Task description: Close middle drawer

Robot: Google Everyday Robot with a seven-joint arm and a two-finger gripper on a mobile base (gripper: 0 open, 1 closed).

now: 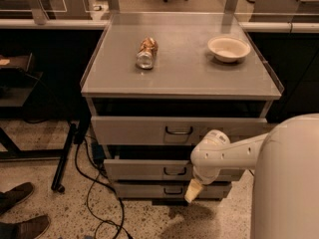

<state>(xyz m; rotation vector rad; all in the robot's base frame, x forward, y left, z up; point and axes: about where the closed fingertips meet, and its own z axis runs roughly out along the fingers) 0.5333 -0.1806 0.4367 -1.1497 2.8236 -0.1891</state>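
The middle drawer (144, 169) is a low grey front with a dark loop handle (174, 171). It stands out only a little from the grey cabinet, between the taller top drawer (139, 130) and the low bottom drawer (149, 189). My white arm (219, 156) reaches in from the right across the middle drawer's front. The gripper (193, 190) hangs just right of the handles, its cream tip pointing down in front of the bottom drawer.
On the cabinet top (184, 73) lie a crushed can (146, 53) and a white bowl (229, 48). Black cables (94, 193) trail on the floor at the left. Someone's shoes (17, 210) are at the bottom left. A dark stand leg (65, 158) leans beside the cabinet.
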